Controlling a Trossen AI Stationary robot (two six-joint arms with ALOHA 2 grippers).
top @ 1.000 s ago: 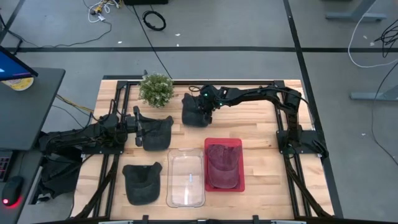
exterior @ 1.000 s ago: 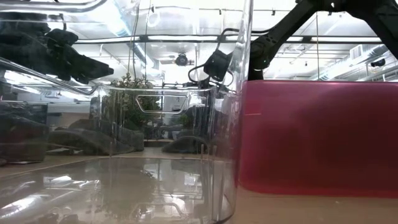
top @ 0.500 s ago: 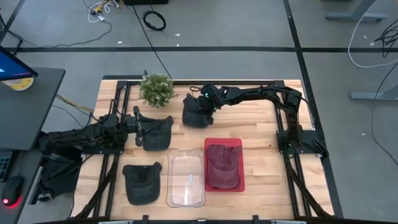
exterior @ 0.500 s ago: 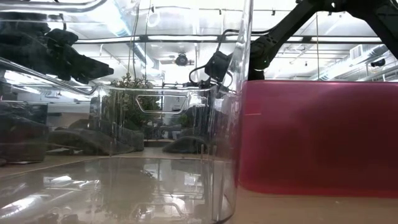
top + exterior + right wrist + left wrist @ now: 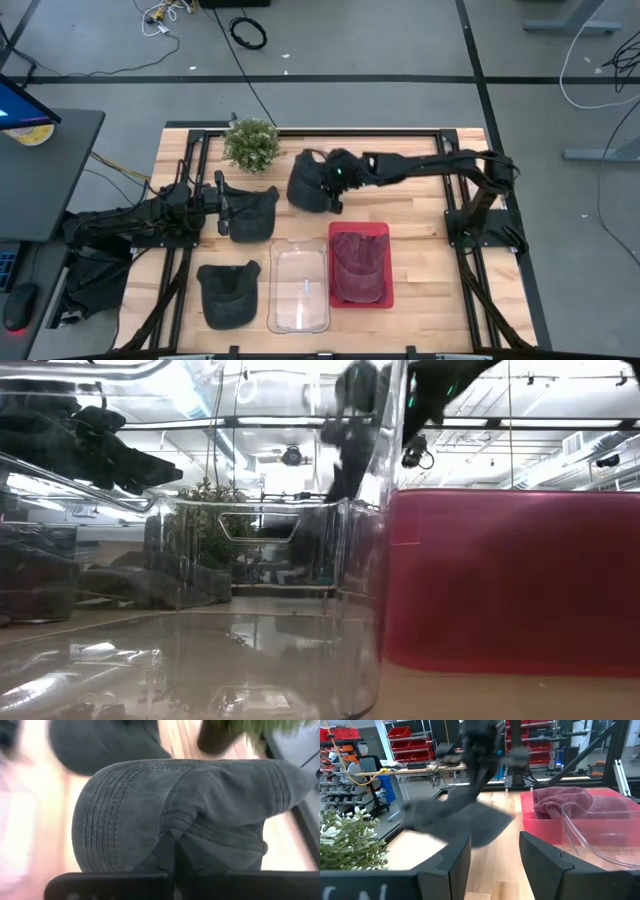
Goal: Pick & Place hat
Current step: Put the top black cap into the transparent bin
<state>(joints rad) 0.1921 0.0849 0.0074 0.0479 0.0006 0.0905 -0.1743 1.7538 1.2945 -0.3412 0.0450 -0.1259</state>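
Note:
A dark grey hat (image 5: 306, 180) hangs above the far middle of the table, and my right gripper (image 5: 340, 181) is shut on it. The left wrist view shows the same hat (image 5: 465, 817) blurred and clear of the wood. My left gripper (image 5: 222, 205) hovers open at the table's left, just above a second dark hat (image 5: 253, 212) that lies on the table. A third dark hat (image 5: 228, 293) lies near the front left. A maroon hat (image 5: 357, 262) rests in the red bin (image 5: 385, 232). My right gripper pinches a fold of the hat's cloth (image 5: 170, 837) between its two fingers, where the stitched brim (image 5: 102, 820) meets the crown. The hat hangs below the fingers, lifted clear of the table.
A clear bin (image 5: 298, 286) stands at the front middle, left of the red bin. A small potted plant (image 5: 251, 143) stands at the far left of the tabletop. Bare wood lies to the right of the red bin.
My right gripper has shut on the dark grey hat, risen, and drawn a little toward the near edge, its arm stretching out level. The hat has come off the table and now hangs clear, still swinging.

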